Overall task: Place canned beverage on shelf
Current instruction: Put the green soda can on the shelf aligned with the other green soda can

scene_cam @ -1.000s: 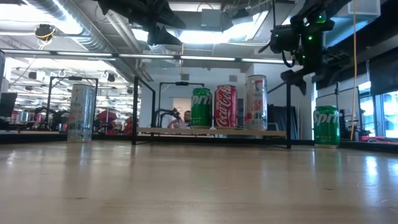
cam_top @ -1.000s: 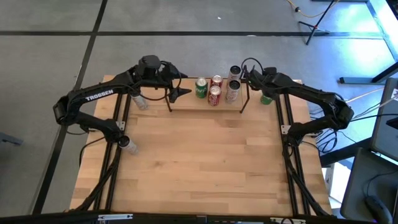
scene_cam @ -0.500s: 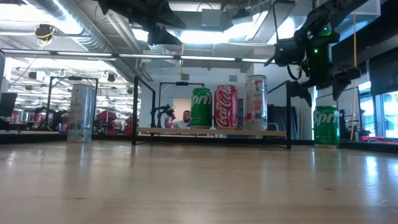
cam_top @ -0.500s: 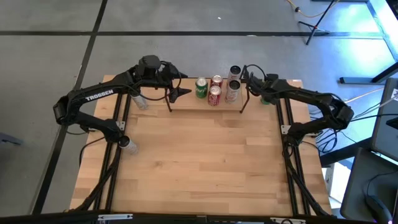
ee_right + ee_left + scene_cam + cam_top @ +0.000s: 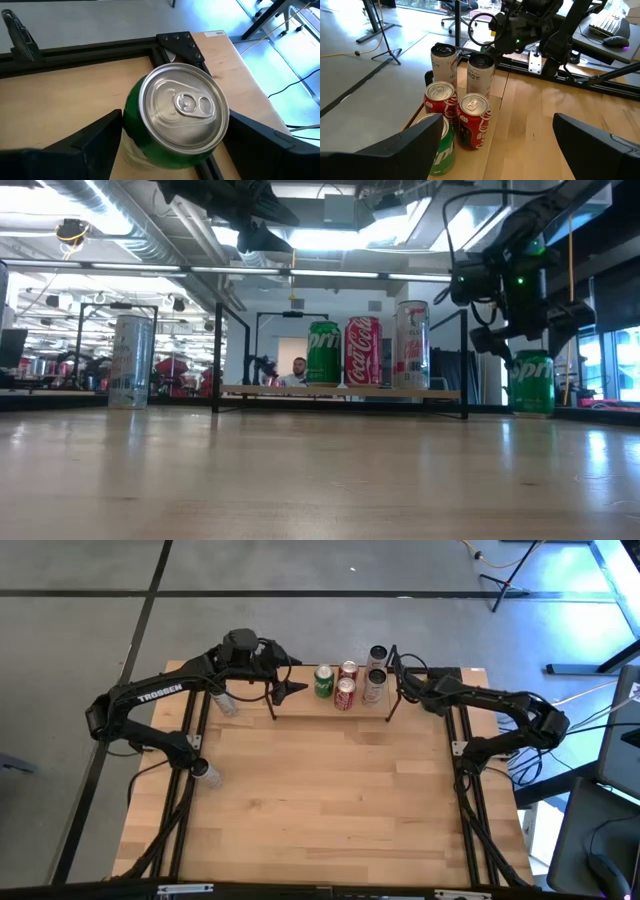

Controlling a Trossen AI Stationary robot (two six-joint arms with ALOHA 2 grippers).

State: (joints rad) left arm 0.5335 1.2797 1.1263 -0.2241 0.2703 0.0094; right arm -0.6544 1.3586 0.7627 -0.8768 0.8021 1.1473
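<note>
A green Sprite can point(image 5: 175, 120) stands upright on the table to the right of the shelf; it also shows in the low view point(image 5: 531, 383). My right gripper point(image 5: 530, 330) is open and lowered over the can's top, one finger on either side. The shelf point(image 5: 340, 391), black rods on a wooden board, holds a green can point(image 5: 323, 681), two red cans point(image 5: 472, 120) and two tall silver cans point(image 5: 480, 75). My left gripper point(image 5: 290, 690) is open and empty, above the shelf's left part. My right gripper comes from above, pointing down, with its fingers point(image 5: 95, 140) flanking the can's upper wall point(image 5: 131, 125). I cannot tell whether they touch it. The can stands upright with its base on the table.
A tall silver can point(image 5: 130, 360) stands on the table left of the shelf. The shelf's upright end frame point(image 5: 465, 360) is close to the left of the green can. The table's right edge and black frame corner point(image 5: 180, 42) lie just beyond the can.
My right gripper has moved from the shelf's right end toward the table's right edge and down. It now sits over the green can, with its fingers on either side.
</note>
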